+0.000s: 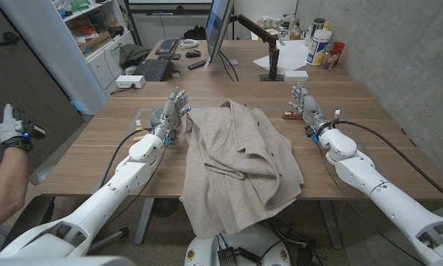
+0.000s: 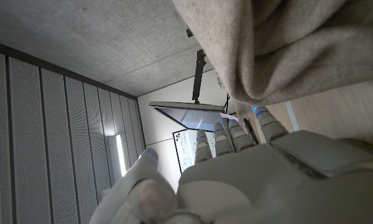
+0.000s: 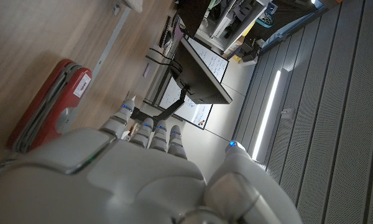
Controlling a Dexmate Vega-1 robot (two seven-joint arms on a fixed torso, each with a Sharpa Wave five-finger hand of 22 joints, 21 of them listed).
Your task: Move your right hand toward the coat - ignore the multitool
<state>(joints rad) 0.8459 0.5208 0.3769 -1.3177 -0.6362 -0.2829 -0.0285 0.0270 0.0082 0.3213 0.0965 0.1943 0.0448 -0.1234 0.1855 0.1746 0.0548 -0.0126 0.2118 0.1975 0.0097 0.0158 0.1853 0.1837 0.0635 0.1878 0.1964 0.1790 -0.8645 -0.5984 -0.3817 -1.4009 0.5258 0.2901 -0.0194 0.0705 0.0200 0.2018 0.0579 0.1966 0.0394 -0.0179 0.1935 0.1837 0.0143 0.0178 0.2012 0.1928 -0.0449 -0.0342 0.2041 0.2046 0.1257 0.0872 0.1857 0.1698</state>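
A beige coat (image 1: 236,166) lies crumpled across the middle of the wooden table (image 1: 369,148), its lower part hanging over the near edge. My right hand (image 1: 304,101) stands open to the coat's right, fingers forward, holding nothing. Just left of that hand lies the red multitool (image 1: 291,114), seen close beside the fingers in the right wrist view as a red multitool (image 3: 46,102). My left hand (image 1: 174,109) stands open at the coat's left edge. The coat (image 2: 286,43) hangs close beside my left hand's fingers (image 2: 236,134).
A monitor (image 1: 218,29) on an arm stands at the table's far middle, with keyboards (image 1: 152,69) and a remote to its left. Bottles and cans (image 1: 321,46) stand at the far right by the concrete wall. A person's gloved hand (image 1: 11,127) shows at the left edge.
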